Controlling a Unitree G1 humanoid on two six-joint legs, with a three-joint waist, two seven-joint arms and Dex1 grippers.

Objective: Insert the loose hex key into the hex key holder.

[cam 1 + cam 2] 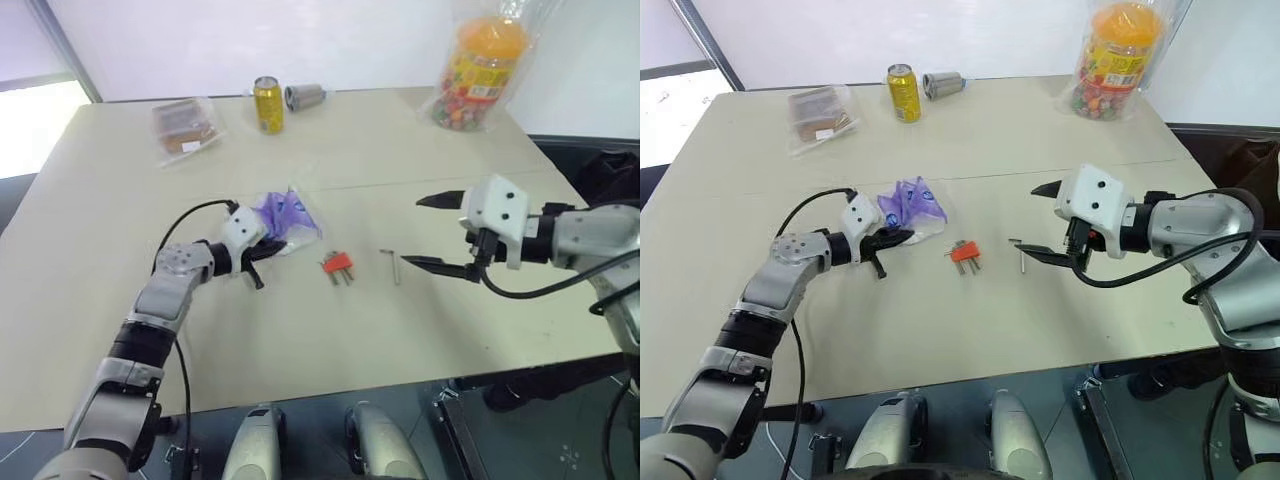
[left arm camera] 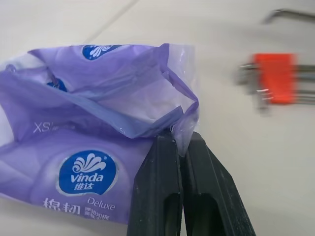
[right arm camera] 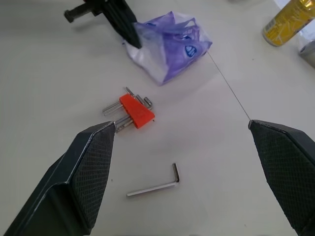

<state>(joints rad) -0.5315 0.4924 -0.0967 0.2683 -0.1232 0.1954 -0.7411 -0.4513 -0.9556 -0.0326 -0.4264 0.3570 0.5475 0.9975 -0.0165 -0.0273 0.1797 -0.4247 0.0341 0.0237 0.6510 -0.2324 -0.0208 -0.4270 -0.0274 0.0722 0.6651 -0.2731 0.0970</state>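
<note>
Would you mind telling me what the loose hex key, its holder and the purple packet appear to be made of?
The loose hex key looks like bare grey metal, with a dull sheen along its thin bent rod. The hex key holder seems to be matte orange-red plastic, a moulded block with grey metal keys sticking out. The purple packet looks like thin glossy plastic film: it crinkles, shines and carries print.

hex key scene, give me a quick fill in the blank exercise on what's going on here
1. The left gripper is shut on the edge of the ____ tissue packet.
2. The right gripper hovers with its jaws ____ above the loose hex key.
3. The hex key holder is coloured ____.
4. The loose hex key lies ____ on the table, apart from the holder.

Missing words: purple; open; orange-red; flat
</note>
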